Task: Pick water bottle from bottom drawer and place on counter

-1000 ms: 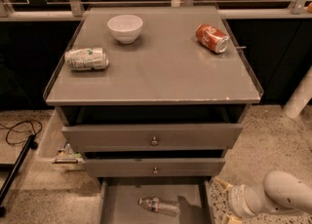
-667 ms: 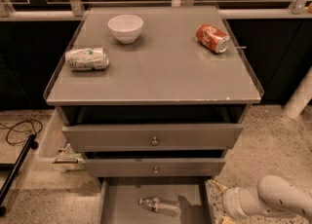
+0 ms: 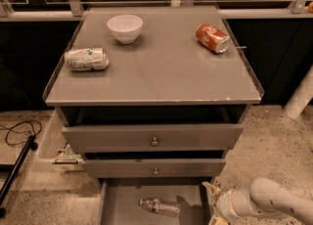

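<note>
The water bottle (image 3: 159,206) lies on its side on the grey floor of the open bottom drawer (image 3: 122,204), cap to the left, red-and-white label at its middle. My gripper (image 3: 214,200) sits at the end of the white arm (image 3: 274,202) at the bottom right. It is beside the drawer's right wall, to the right of the bottle and apart from it. The counter (image 3: 161,67) is the grey glossy top above the drawers.
On the counter stand a white bowl (image 3: 125,27), a crushed silver-green can (image 3: 86,58) at the left and a red soda can (image 3: 212,37) at the right. Two upper drawers with knobs (image 3: 154,141) stick out slightly. A black cable and stand (image 3: 17,141) lie on the floor at the left.
The white arm and gripper have moved left, closer to the bottom drawer's right side. The bottle and the things on the counter have not moved.
</note>
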Robot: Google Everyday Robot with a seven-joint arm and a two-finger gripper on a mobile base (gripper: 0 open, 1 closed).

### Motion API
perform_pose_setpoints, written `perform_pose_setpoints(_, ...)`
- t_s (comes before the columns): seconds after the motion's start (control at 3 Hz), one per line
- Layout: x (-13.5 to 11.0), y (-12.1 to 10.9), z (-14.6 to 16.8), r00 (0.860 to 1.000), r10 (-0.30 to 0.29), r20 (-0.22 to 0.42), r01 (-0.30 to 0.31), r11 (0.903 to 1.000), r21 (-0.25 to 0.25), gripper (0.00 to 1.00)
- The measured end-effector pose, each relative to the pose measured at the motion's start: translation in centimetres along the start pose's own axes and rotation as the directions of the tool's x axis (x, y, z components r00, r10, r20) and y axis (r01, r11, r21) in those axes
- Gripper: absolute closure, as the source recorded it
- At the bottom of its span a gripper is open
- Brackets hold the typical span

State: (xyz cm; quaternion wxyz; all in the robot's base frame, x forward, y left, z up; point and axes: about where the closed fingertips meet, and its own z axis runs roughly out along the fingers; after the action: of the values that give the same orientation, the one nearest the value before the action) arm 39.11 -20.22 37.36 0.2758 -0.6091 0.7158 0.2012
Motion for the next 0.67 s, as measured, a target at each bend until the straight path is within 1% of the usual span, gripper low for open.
perform_pose_setpoints(0.33, 1.4, 0.1, 5.7, 0.998, 0.021, 0.051, -0.018, 0.9988, -0.045, 0.0)
perform_pose_setpoints(0.67, 2.0, 0.5, 10.3, 0.994, 0.042, 0.105, -0.032, 0.9955, -0.089, 0.0)
